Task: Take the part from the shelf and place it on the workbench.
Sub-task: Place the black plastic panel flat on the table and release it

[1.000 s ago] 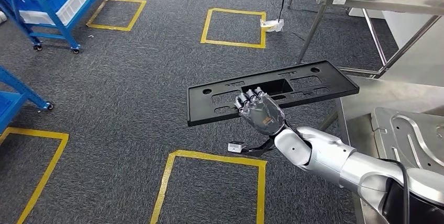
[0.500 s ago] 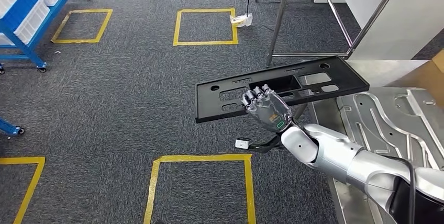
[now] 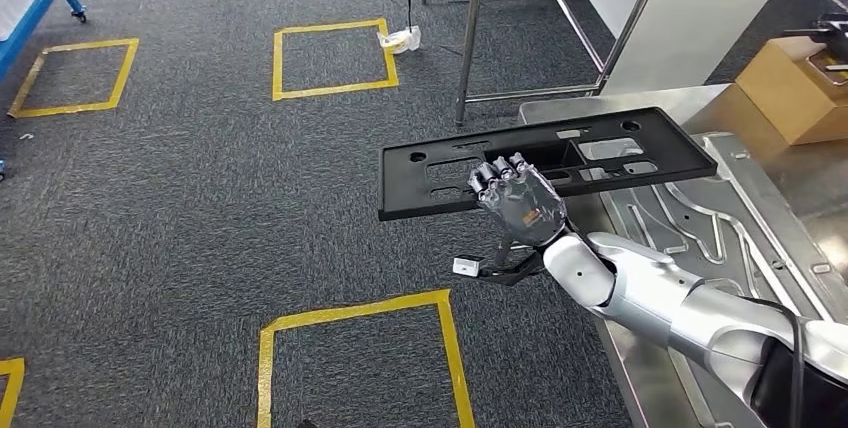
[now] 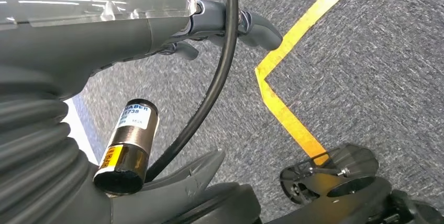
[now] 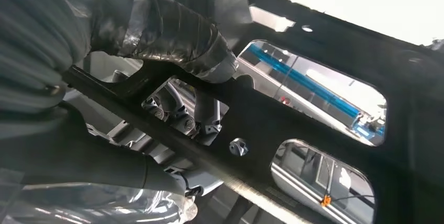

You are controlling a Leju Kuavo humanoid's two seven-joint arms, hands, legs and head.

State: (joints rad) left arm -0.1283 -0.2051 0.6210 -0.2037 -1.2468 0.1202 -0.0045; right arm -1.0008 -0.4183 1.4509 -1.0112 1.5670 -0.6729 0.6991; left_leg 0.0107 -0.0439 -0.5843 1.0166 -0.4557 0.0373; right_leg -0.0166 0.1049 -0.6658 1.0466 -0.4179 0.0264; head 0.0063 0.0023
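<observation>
Robot hand (image 3: 515, 203) fingertips behind part (image 3: 545, 161).

The right arm (image 3: 660, 293) is clad in silver shells with a black elbow section. The right hand (image 3: 517, 200) is dark grey; a black cable with a white connector (image 3: 464, 267) is attached beneath the wrist.

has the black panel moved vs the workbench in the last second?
Yes. The black panel, held by the right hand, has come over the steel workbench: its far end now overlaps the bench corner, where before it was mostly over carpet. The camera turned too.
</observation>
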